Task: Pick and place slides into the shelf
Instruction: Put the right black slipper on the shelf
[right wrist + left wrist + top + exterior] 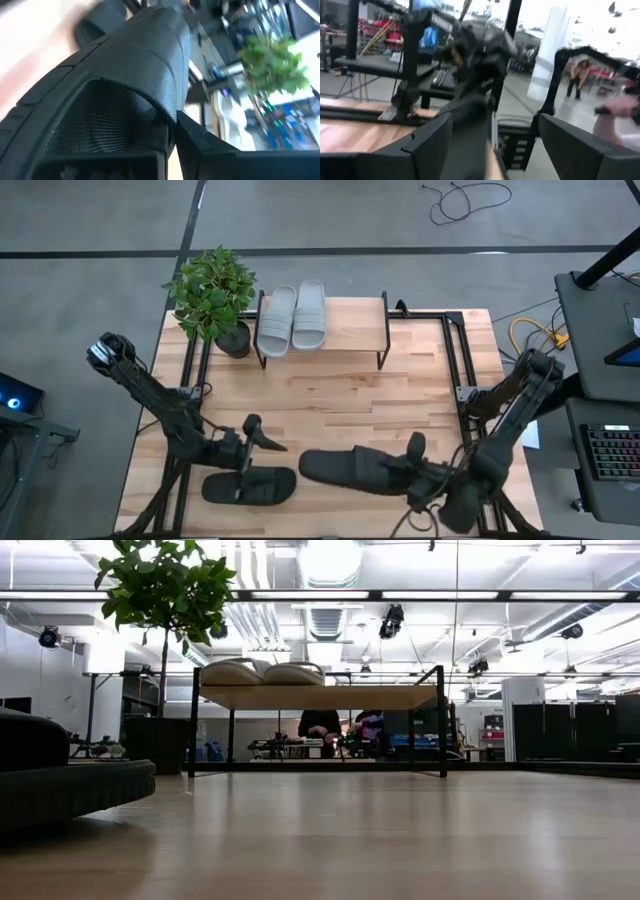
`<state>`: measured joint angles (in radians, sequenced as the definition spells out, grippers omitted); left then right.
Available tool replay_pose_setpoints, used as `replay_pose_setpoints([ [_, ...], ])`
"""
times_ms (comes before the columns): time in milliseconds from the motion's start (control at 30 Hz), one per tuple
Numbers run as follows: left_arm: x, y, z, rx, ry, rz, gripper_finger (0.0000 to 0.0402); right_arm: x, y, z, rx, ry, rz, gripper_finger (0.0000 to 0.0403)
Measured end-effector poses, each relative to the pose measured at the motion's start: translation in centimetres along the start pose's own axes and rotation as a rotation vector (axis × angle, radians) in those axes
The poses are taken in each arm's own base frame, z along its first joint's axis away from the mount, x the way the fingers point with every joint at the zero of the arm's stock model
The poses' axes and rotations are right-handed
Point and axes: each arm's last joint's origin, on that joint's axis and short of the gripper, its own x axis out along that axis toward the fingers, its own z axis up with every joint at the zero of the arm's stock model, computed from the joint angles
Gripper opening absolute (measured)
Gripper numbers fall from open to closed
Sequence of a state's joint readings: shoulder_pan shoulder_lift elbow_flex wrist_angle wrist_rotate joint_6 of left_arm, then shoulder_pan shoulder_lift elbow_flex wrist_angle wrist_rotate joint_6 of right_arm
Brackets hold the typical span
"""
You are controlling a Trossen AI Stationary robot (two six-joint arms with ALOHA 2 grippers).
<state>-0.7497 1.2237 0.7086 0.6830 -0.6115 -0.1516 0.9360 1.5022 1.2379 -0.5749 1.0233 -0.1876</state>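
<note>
high view: two light grey slides (292,318) lie side by side on the left part of the shelf (350,330), which stands at the desk's (330,395) far edge beside a potted plant (212,292) at the far left corner. one black slide (250,486) lies flat near the desk's front edge, left of centre, with the left gripper (262,435) just beyond it, jaws spread wide around nothing. the right gripper (405,468) is closed on the second black slide (345,468), near the front edge.

low view: the shelf carries the grey pair on its top board; a black slide (70,780) sits at the near left.

left wrist view: wide-set fingers (427,145), empty between.

right wrist view: the black slide's strap fills the frame, pinched by the fingers.
</note>
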Motion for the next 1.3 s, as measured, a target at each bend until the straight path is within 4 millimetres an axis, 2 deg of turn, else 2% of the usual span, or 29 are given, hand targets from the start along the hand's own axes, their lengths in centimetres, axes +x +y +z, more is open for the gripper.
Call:
replay_pose_setpoints([
  [133,0.5,0.7,0.0,0.008,-0.002,0.033,0.0283,-1.2,-1.8,0.4,0.013,-0.097,0.053,0.0012],
  [300,0.6,1.4,0.3,0.046,-0.004,0.057,0.0283,-2.2,-3.4,0.2,0.024,-0.131,0.051,0.0011],
  [400,0.8,1.7,0.4,0.264,-0.005,0.075,0.0283,-2.6,-4.5,0.0,0.087,-0.14,0.038,0.0011],
  [500,1.0,1.6,-0.1,0.483,0.02,0.071,0.0283,-2.8,-6.0,-0.3,0.249,-0.155,0.038,0.0011],
  [567,1.2,1.5,-0.7,0.592,0.042,0.063,0.0283,-3.0,-6.8,-0.5,0.327,-0.169,0.057,0.0011],
  [700,1.6,1.4,-0.9,0.746,0.046,0.068,0.0283,-3.2,-7.9,-0.9,0.36,-0.181,0.07,0.0011],
  [900,2.3,1.3,0.1,0.759,0.029,0.138,0.0283,-2.3,-8.6,-1.1,0.376,-0.17,0.082,0.0011],
  [1300,3.1,2.7,-0.2,0.798,0.055,0.116,0.0283,0.1,-9.9,-1.7,0.385,-0.126,0.076,0.0011],
])
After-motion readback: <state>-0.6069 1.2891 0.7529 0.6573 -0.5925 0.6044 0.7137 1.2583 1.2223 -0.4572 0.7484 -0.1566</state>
